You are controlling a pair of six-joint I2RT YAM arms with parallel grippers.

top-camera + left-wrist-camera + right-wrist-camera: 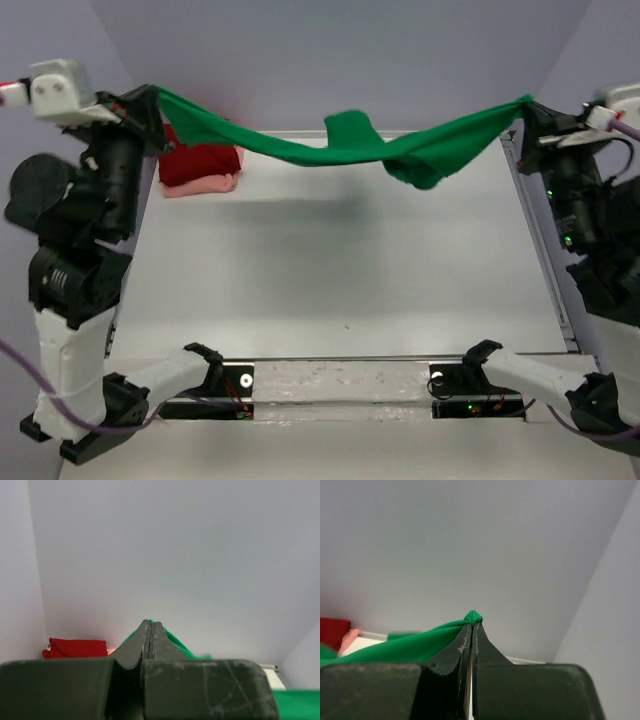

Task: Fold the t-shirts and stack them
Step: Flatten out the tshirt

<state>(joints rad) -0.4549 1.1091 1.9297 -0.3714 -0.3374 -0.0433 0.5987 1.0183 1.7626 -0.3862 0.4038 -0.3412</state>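
We're in a robot lab, we reckon: bare white table point(340, 280) mid-frame, plain grey walls point(340, 50) up top, arms point(75, 290) bolted to a rail point(340, 382) at btm.

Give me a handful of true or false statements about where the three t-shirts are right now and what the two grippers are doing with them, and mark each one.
1. The green t-shirt hangs in the air, strung between the left gripper and the right gripper. True.
2. The left gripper is open and empty. False: it is shut on one end of the green t-shirt.
3. The dark red t-shirt lies folded on top of the salmon pink t-shirt. True.
4. That folded pile sits at the near right corner of the table. False: it is at the far left.
5. The green t-shirt is spread smooth and flat. False: it is twisted, bunched and sagging in the middle.
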